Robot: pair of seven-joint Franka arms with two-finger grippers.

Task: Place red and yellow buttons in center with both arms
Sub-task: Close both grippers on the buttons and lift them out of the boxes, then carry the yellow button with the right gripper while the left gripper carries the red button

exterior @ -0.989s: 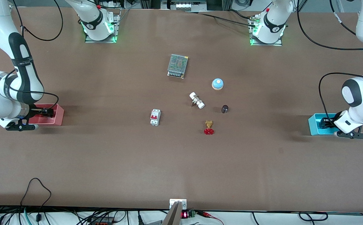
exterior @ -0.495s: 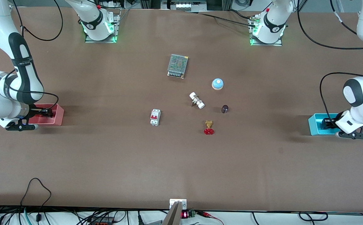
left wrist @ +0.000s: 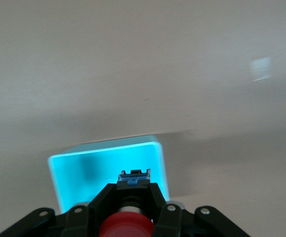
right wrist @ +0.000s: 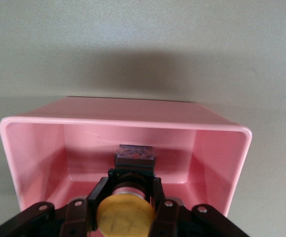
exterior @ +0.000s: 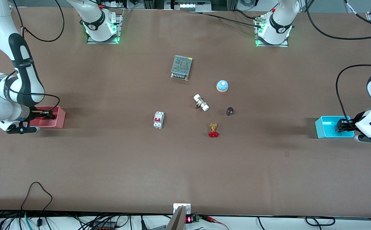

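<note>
Left gripper (left wrist: 128, 210) clamped on red button (left wrist: 126, 225), above cyan bin (exterior: 326, 127). Right gripper (right wrist: 131, 197) clamped on yellow button (right wrist: 125, 216), inside pink bin (right wrist: 29, 148).

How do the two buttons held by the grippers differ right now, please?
The red button sits in the left gripper over the cyan bin; the yellow button sits in the right gripper inside the pink bin. The red one hangs higher above its bin than the yellow one. Both have round caps and are clamped between black fingers.
</note>
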